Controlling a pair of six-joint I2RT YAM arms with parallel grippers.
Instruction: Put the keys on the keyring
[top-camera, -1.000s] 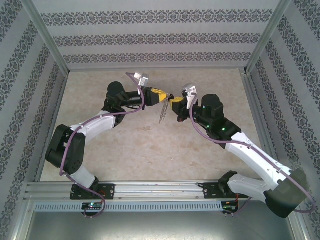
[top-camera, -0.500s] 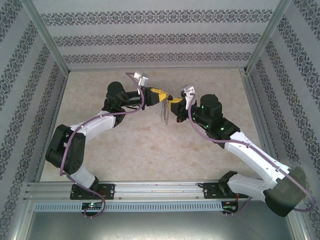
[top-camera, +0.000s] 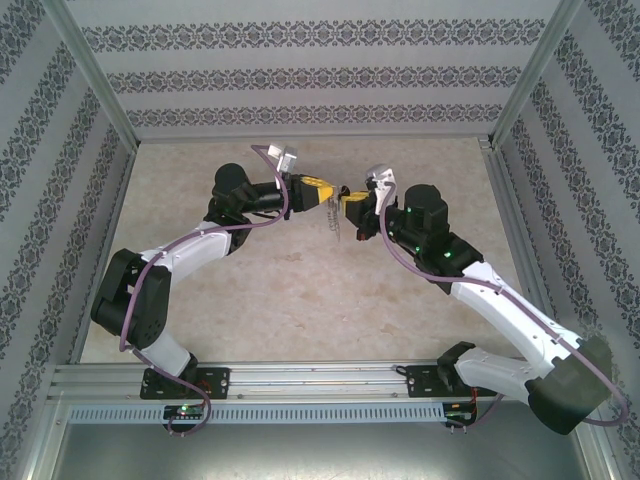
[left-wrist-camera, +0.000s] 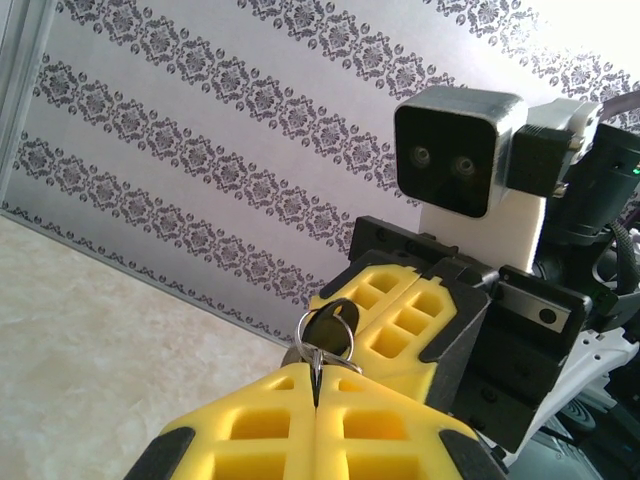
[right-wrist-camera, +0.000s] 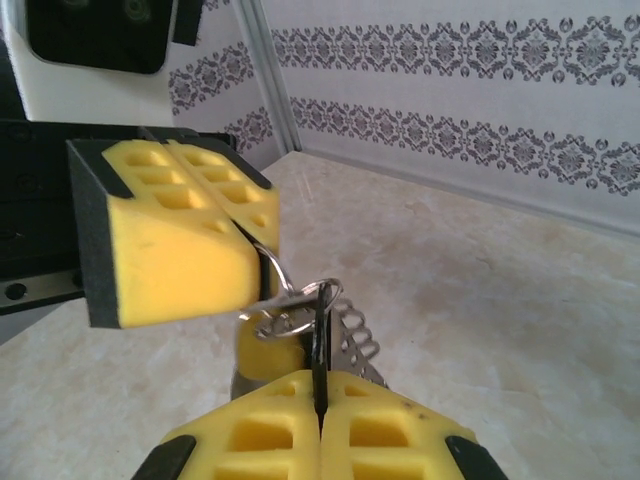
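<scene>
Clamps the keyring in the left gripper, pinches the black key in the right gripper — nose to nose above the table.

Setting: robot test cell on a lab bench rig, not a lived-in room.

Evidence:
- The table has a pale marbled top, boxed in by aluminium frame posts.
- Flat wall panels, papered in grey damask stripes, close the far, left and right edges.
- A slotted aluminium rail runs along the near edge and carries the left arm and the right arm.
- Purple cables run exposed along both arms.
</scene>
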